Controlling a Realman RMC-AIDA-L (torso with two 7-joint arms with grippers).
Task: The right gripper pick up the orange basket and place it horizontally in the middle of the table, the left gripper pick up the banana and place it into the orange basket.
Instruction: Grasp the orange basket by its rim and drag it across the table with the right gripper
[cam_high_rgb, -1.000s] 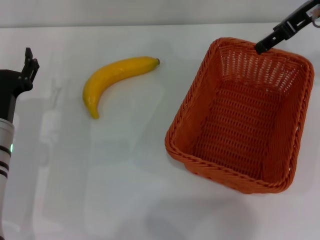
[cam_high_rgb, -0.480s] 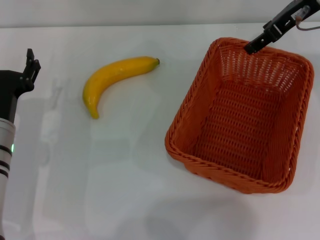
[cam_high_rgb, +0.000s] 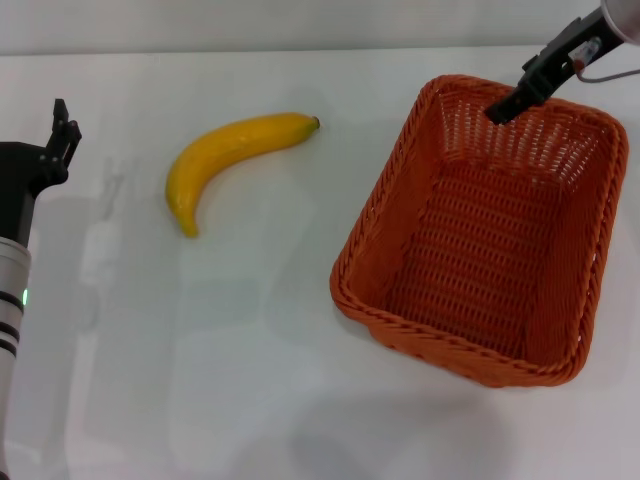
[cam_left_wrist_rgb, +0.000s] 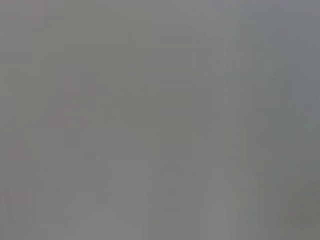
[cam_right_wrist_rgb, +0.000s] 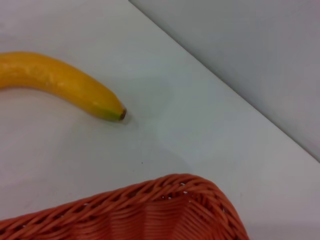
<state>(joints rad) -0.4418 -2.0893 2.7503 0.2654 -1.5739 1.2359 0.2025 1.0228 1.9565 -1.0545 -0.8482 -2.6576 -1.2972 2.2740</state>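
Observation:
The orange basket (cam_high_rgb: 398, 205) stands on the right of the white table (cam_high_rgb: 240, 360), its long side running away from me and slightly slanted. My right gripper (cam_high_rgb: 500, 110) reaches in from the top right, its black tip just over the basket's far rim, inside the far left corner. The right wrist view shows that braided rim (cam_right_wrist_rgb: 165, 197) close up. The yellow banana (cam_high_rgb: 225, 150) lies left of the basket, dark tip pointing toward it, and appears beyond the rim as the banana (cam_right_wrist_rgb: 60, 82). My left gripper (cam_high_rgb: 63, 125) rests at the far left edge, open and holding nothing.
The left wrist view shows only a blank grey surface. A pale wall borders the table's far edge (cam_high_rgb: 300, 48). Bare white tabletop stretches between banana and basket and along the near side.
My right gripper shifted left along the basket's far rim, then dipped a little lower into the far corner. Banana, basket and left arm have stayed put.

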